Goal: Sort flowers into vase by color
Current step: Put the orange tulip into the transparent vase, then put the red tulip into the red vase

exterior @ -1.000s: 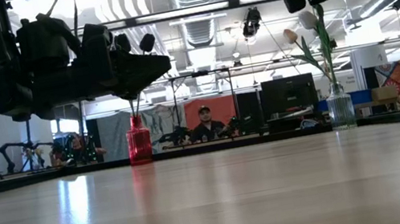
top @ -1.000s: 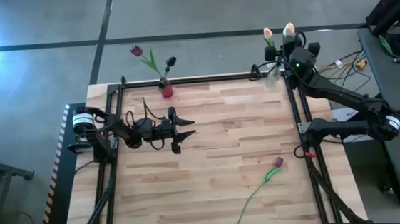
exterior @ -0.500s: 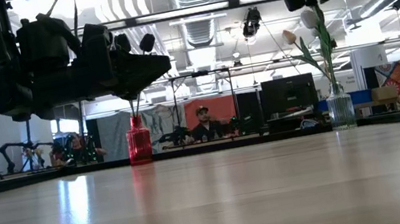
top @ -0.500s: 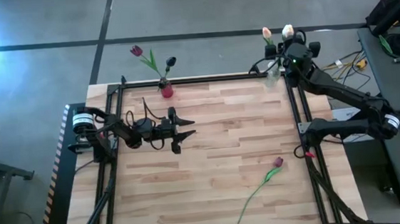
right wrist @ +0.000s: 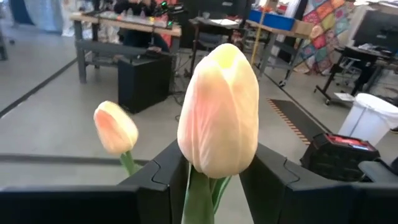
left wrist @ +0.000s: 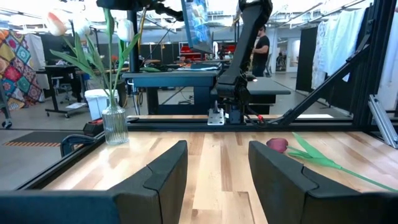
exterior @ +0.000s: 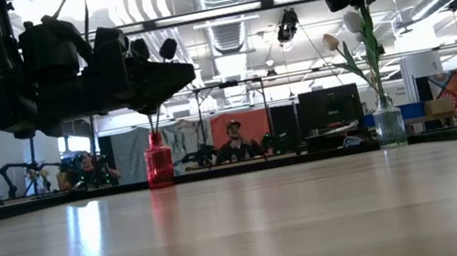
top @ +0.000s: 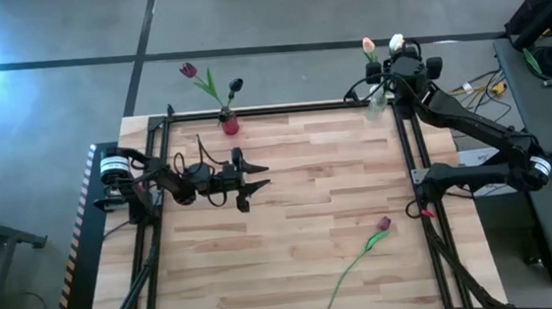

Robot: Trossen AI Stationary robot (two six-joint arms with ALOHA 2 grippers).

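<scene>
A clear glass vase (top: 376, 102) stands at the table's far right corner with three pale tulips (right wrist: 217, 112) (right wrist: 115, 127) upright in it. My right gripper (top: 402, 66) hangs high above this vase, open. Its fingers (right wrist: 165, 177) stand on either side of the larger tulip's stem, just under the head. A red vase (top: 229, 126) at the far left holds a maroon and a blackish tulip (top: 188, 71). Another maroon tulip (top: 367, 246) lies flat on the table, near right. My left gripper (top: 253, 181) hovers open over the table's left middle, holding nothing.
A black frame rail (top: 282, 110) runs around the wooden tabletop. The middle of the table (top: 309, 191) is bare wood. Beyond the far edge, in the low view, a person (exterior: 235, 141) sits at a desk in the room.
My right gripper has opened a little and turned slightly at the pale tulip. The tulip stays standing in the clear vase.
</scene>
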